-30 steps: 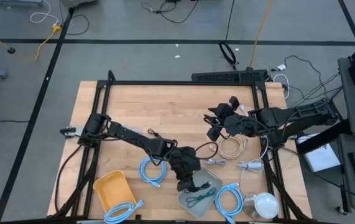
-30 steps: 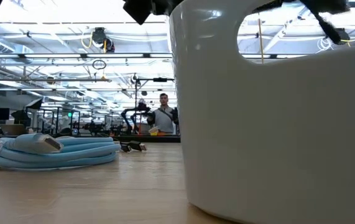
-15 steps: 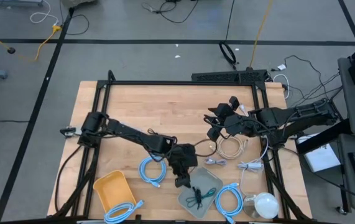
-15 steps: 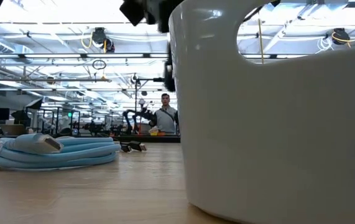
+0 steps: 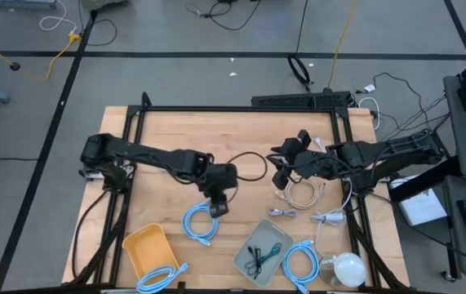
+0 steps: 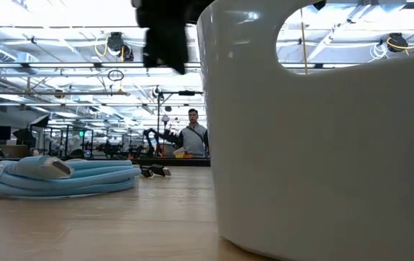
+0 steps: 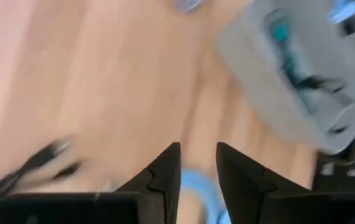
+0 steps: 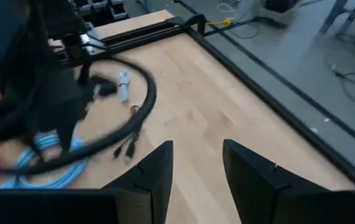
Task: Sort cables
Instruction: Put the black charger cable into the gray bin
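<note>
Jaws of both grippers spread, empty, above wooden table (image 5: 175,131); workshop behind.

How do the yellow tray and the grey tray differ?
The yellow tray is bright yellow and nothing shows inside it; the grey tray is pale grey and holds a small dark cable bundle. The yellow tray sits near the table's front left, with a blue coil just outside it; the grey tray sits farther right, turned more on the diagonal. Both are shallow, rounded-corner trays resting flat on the wooden table.
</note>
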### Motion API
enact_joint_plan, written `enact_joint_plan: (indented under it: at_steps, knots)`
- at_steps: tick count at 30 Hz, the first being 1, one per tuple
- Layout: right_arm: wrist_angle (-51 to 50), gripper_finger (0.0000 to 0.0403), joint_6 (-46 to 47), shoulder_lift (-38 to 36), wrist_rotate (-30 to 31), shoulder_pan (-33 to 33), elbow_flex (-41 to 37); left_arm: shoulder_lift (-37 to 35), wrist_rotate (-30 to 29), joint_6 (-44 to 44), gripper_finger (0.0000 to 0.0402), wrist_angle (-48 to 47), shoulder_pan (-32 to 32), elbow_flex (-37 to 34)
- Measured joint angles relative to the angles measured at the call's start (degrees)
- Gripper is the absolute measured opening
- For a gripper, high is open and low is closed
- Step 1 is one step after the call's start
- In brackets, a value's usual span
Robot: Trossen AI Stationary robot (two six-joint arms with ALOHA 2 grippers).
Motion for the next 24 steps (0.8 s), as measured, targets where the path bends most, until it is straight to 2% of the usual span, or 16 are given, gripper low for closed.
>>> enact_joint_plan:
  at_steps: [3, 6, 9, 13, 16, 20, 24]
  knots:
    - [0.6, 0.0134, 1.1, 0.0, -0.4, 0.0, -1.3, -2.0, -2.3, -0.2, 0.0118, -6.4, -0.1, 0.0]
    - [2.8, 0.0134, 2.1, 0.0, -5.0, -0.2, -4.6, -4.3, -4.9, -0.7, 0.0137, -9.2, -1.1, 0.0]
    - [9.4, 0.0134, 4.4, 0.0, -10.0, -0.5, -9.6, -6.9, -8.3, -1.7, 0.0155, -11.2, -2.3, 0.0]
    - [20.2, 0.0134, 5.9, 0.3, -11.3, -0.5, -16.7, -10.2, -11.9, -4.1, 0.0169, -14.7, -2.6, 0.0]
    - [26.3, 0.0134, 5.8, 3.2, -14.0, -2.3, -19.9, -12.8, -13.6, -6.4, 0.0169, -15.8, -2.9, 0.0]
    - [28.1, 0.0134, 5.1, 10.8, -20.2, -5.7, -18.4, -16.0, -16.2, -9.7, 0.0161, -15.1, -3.5, 0.0]
    - [29.3, 0.0134, 3.2, 21.6, -28.7, -8.4, -11.0, -18.0, -18.5, -11.9, 0.0155, -14.3, -4.1, 0.0]
